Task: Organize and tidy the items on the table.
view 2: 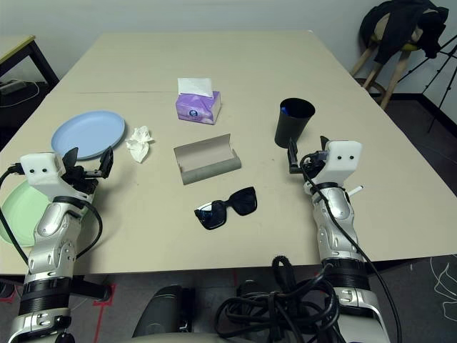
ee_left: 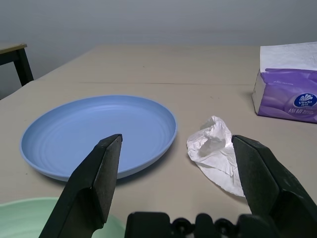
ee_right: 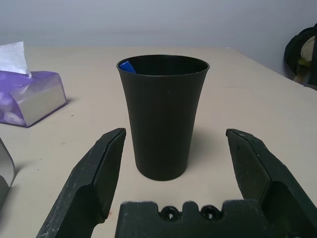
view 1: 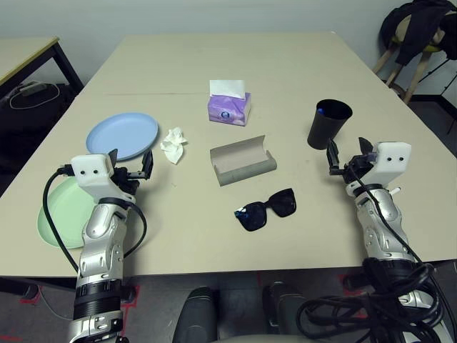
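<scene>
On the beige table [view 1: 300, 229], a pale blue plate [view 1: 123, 136] lies at the left, with a mint green plate [view 1: 61, 214] nearer, at the left edge. My left gripper [view 1: 131, 158] hovers open just short of the blue plate and a crumpled white tissue [ee_left: 214, 151]. Mid-table are a purple tissue box [view 1: 228, 107], an open grey glasses case [view 1: 243, 161] and black sunglasses [view 1: 266, 209]. The right gripper [view 1: 348, 151] stands open, pointing at the upright black cup [ee_right: 162, 116], which has something blue inside. A slim pen [view 2: 353, 190] peeks out beside my right forearm.
A smaller yellow-edged table [view 1: 21, 53] with cables under it stands to the left. A wooden stool draped in dark clothing [view 1: 421, 36] is at the back right. The far half of the beige table is bare.
</scene>
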